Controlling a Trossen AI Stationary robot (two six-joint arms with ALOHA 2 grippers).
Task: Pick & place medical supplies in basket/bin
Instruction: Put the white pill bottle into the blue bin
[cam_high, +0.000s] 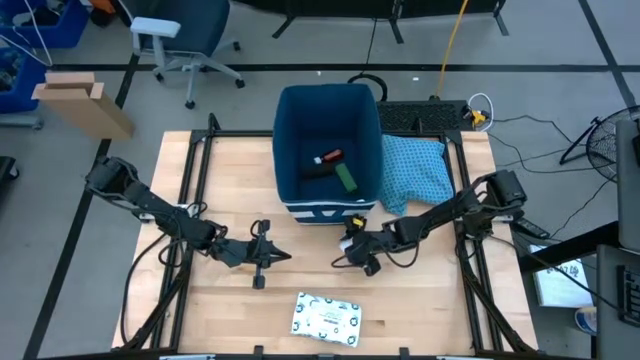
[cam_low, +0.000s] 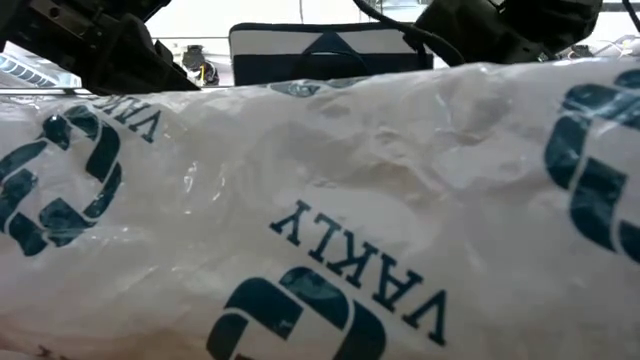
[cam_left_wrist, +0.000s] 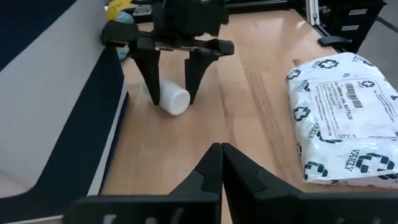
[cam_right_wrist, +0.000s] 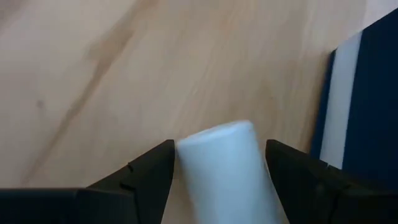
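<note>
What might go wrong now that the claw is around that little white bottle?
The small white cylindrical bottle lies on its side between the right claw's open fingers, so it may roll or squirt out on closing. It sits close to the deep dark blue bin, whose wall the fingers could nudge.

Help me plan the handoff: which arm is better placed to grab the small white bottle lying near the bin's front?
Right. Its open gripper already straddles the white bottle beside the bin. The left gripper is shut and farther off.

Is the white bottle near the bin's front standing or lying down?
Lying down. The white bottle rests on its side on the table, between the open fingers of the right gripper.
</note>
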